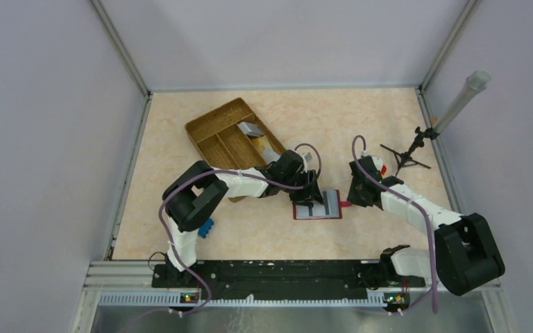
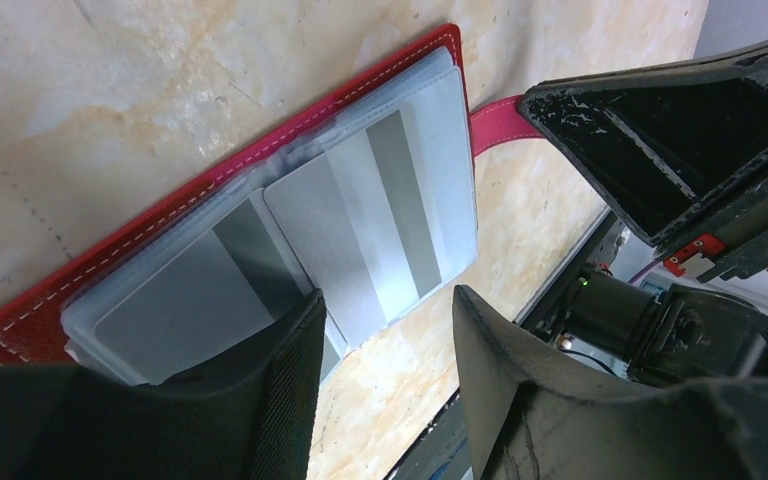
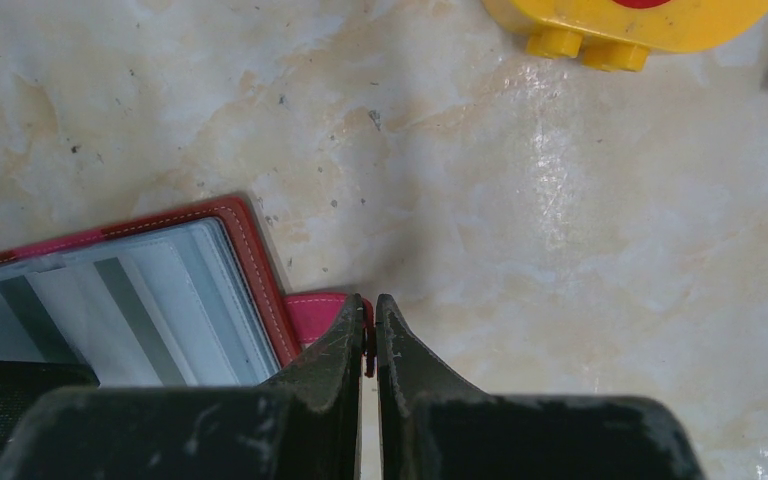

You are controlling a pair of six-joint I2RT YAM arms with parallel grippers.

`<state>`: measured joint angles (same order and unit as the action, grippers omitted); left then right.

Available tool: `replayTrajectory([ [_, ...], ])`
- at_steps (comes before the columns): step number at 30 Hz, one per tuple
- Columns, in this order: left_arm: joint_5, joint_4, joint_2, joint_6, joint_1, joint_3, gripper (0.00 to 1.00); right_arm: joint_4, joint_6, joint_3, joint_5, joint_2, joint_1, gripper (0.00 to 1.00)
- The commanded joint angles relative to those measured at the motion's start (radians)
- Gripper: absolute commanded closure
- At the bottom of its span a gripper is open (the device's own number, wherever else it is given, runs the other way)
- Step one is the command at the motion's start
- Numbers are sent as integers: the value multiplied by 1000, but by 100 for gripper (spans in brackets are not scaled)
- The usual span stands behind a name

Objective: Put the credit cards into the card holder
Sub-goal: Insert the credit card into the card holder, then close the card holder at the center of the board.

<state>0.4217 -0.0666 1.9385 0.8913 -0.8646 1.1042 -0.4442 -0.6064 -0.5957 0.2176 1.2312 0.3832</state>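
Note:
The red card holder (image 1: 317,205) lies open on the table, its clear sleeves up. In the left wrist view the holder (image 2: 160,215) has two grey-silver cards with darker stripes in its sleeves (image 2: 360,230) (image 2: 180,300). My left gripper (image 2: 385,340) is open and empty over the holder's edge, one finger above the nearer card; it also shows in the top view (image 1: 310,196). My right gripper (image 3: 368,320) is shut on the holder's red strap (image 3: 315,312) at table level, just right of the holder (image 3: 245,255). More grey cards (image 1: 252,129) lie in the tray.
A tan compartment tray (image 1: 215,128) stands behind the left arm. A yellow toy block (image 3: 620,20) sits past the right gripper. A small black tripod (image 1: 406,156) with a tube stands at the right wall. A blue block (image 1: 205,227) lies by the left arm.

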Motion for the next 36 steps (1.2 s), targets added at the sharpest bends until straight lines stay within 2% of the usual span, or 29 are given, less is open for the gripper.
replayTrajectory([
  [1,-38,-40,28,-14,-5,24,48,15,-5,11,-4,-16,-9,100],
  [20,-6,-135,68,18,-37,77,48,20,-5,14,-11,-3,-9,100],
  [30,-31,-9,114,-11,-77,199,47,23,-6,18,-12,-7,-9,100],
  [36,-49,13,106,-15,-79,195,45,9,-8,15,-2,-17,-8,100],
])
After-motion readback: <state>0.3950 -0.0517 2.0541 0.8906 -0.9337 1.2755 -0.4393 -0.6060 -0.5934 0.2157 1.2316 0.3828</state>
